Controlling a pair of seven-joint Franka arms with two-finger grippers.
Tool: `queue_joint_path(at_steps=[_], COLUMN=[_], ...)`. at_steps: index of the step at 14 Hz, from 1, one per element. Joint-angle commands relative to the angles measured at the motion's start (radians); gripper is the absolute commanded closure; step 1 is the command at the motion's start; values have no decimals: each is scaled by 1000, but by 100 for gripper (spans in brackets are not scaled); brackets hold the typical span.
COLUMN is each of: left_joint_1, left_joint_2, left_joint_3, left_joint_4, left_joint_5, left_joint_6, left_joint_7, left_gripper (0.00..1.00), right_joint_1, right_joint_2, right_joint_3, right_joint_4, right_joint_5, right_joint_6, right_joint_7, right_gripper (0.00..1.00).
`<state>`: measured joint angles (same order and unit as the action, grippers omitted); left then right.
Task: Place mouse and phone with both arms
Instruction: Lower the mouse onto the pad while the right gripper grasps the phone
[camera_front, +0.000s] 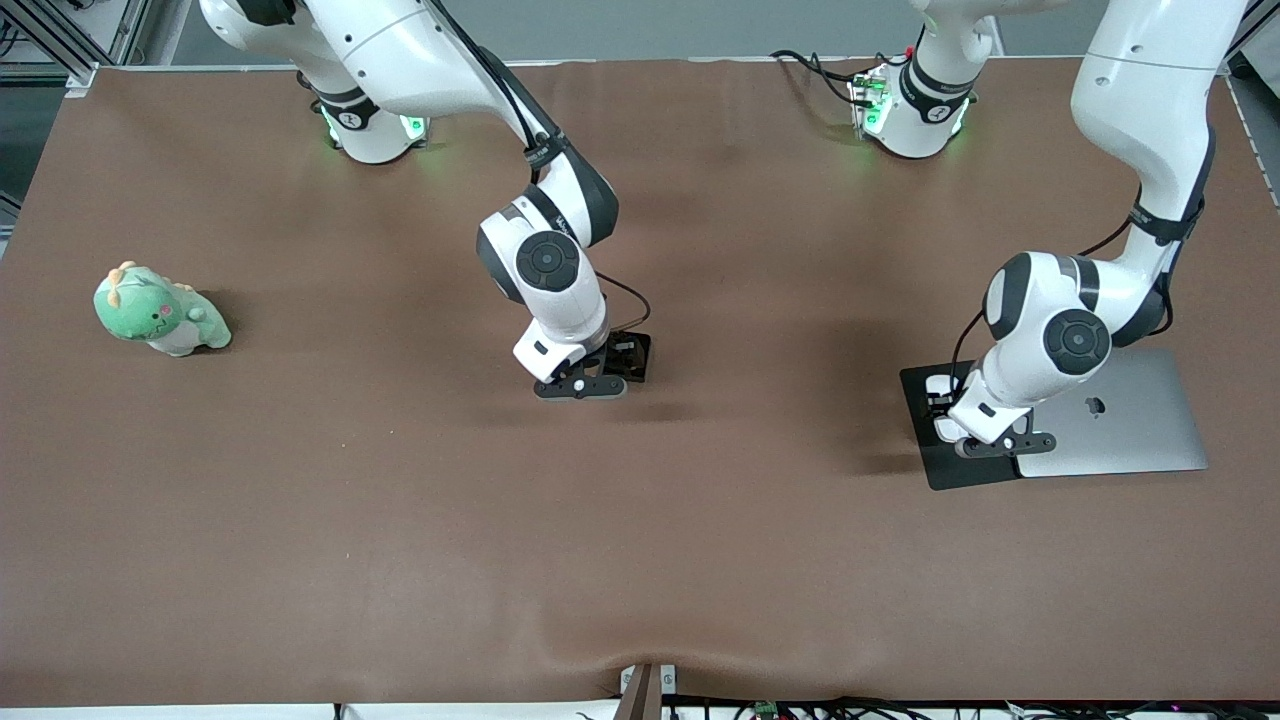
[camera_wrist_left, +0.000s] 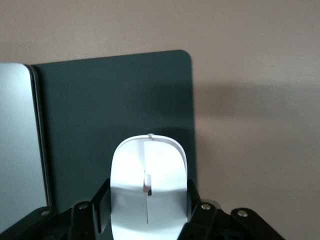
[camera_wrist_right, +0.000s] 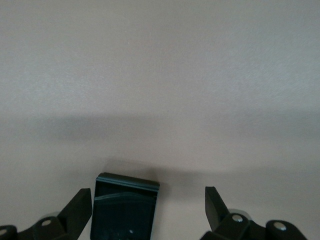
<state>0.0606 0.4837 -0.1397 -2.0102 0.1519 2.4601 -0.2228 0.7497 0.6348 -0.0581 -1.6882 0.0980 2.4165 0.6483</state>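
The white mouse (camera_wrist_left: 148, 190) sits between the fingers of my left gripper (camera_wrist_left: 148, 202), which is shut on its sides over the black mouse pad (camera_wrist_left: 110, 110); I cannot tell whether it touches the pad. In the front view my left gripper (camera_front: 945, 408) and the mouse (camera_front: 938, 384) are at the pad's edge (camera_front: 945, 475) toward the right arm's end. The black phone (camera_wrist_right: 125, 210) lies on the brown table between the wide-open fingers of my right gripper (camera_wrist_right: 147, 197), closer to one finger. In the front view this gripper (camera_front: 622, 362) is low over the phone (camera_front: 640, 350) at mid-table.
A closed silver laptop (camera_front: 1120, 420) lies beside the mouse pad, overlapping it, toward the left arm's end; its edge also shows in the left wrist view (camera_wrist_left: 17, 140). A green plush dinosaur (camera_front: 160, 312) sits toward the right arm's end of the table.
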Motion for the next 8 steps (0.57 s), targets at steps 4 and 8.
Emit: queue_joint_path(at_steps=[4, 8], left_joint_1=[25, 28], left_joint_2=[68, 85], left_joint_3=[-6, -4], left_joint_4=[51, 56], left_joint_5=[34, 46], left_joint_6=[30, 48], left_joint_7=[23, 22], left_gripper=[73, 72], right_joint_1=[63, 106], right_joint_2=[17, 46], right_joint_3=[-9, -11], right_joint_4=[-76, -74], right_joint_5=[9, 8], right_joint_6=[107, 133], right_joint_7=[128, 183], right_gripper=[0, 0])
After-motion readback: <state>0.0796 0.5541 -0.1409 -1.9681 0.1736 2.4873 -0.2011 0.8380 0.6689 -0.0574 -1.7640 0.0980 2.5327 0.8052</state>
